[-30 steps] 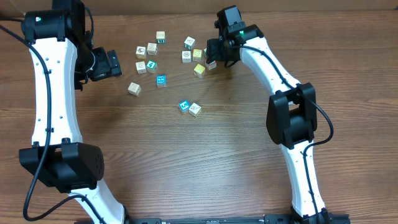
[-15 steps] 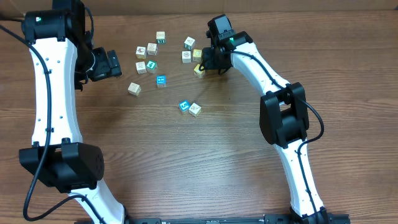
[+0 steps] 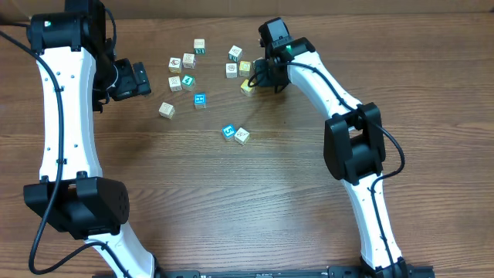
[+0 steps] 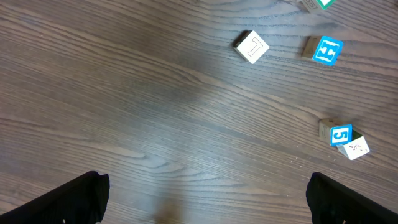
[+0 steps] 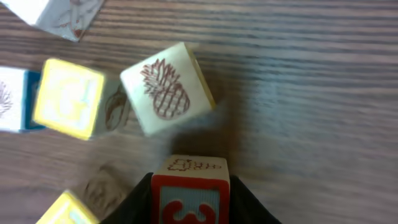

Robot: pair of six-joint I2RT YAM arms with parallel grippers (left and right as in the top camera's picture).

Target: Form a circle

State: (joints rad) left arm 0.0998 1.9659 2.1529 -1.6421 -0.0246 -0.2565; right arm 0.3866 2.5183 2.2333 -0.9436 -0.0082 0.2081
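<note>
No circle shows; the cubes lie scattered. My right gripper [image 5: 189, 199] is shut on a red cube [image 5: 189, 190] with a red figure on a light blue face, down at the table. In the overhead view the right gripper [image 3: 261, 77] covers that cube, beside a yellow cube [image 3: 247, 86]. One bright blue cube [image 3: 200, 100] lies alone. Another blue cube [image 3: 228, 131] touches a cream cube [image 3: 242, 135] nearer the table's middle. My left gripper [image 3: 143, 77] hangs open at the left, with only bare wood between its fingers [image 4: 74, 199].
A cream pineapple cube [image 5: 166, 88] and a yellow cube [image 5: 68, 96] lie just ahead of the right gripper. A teal-green cube [image 3: 187, 82] and several cream cubes, one of them [image 3: 175, 65], sit at the back left. A lone cream cube [image 3: 167, 110] lies near the left gripper.
The right gripper has shifted left toward the yellow cubes and closed its jaws on the red cube. The left arm has not moved.
</note>
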